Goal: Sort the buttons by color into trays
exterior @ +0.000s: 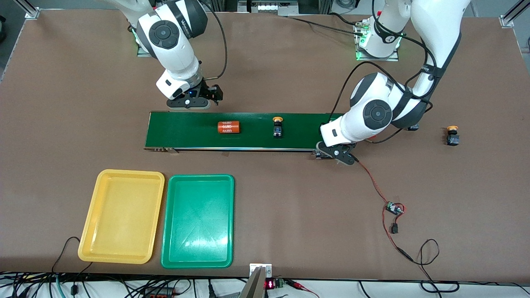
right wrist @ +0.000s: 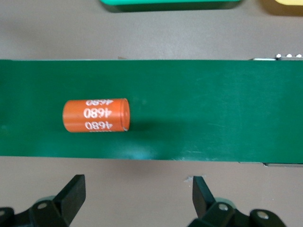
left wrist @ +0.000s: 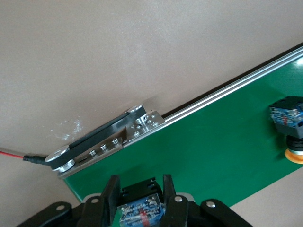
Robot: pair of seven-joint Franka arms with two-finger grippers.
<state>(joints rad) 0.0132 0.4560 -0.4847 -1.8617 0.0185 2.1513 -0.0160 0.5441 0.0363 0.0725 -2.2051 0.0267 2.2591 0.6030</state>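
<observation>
This is a robotics lab or test cell. Two white robot arms [exterior: 174,45] are bolted by their bases to a wide brown table [exterior: 290,215] with aluminium framing at its corners. A short green conveyor belt [exterior: 248,130] lies on the table, a bare circuit board [exterior: 394,208] with red and black wires near it. Cable bundles [exterior: 124,285] run along the table's near edge.

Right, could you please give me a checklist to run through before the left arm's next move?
1. Grip: left tool shut on a button, over the conveyor belt end: ok.
2. Held cap's colour known: cannot tell.
3. Targets: yellow tray and green tray side by side, nearer the camera than the belt: ok.
4. Other arm: right tool open, waiting by the orange cylinder: ok.
5. The yellow-capped button on the belt sorted: not ok.
</observation>
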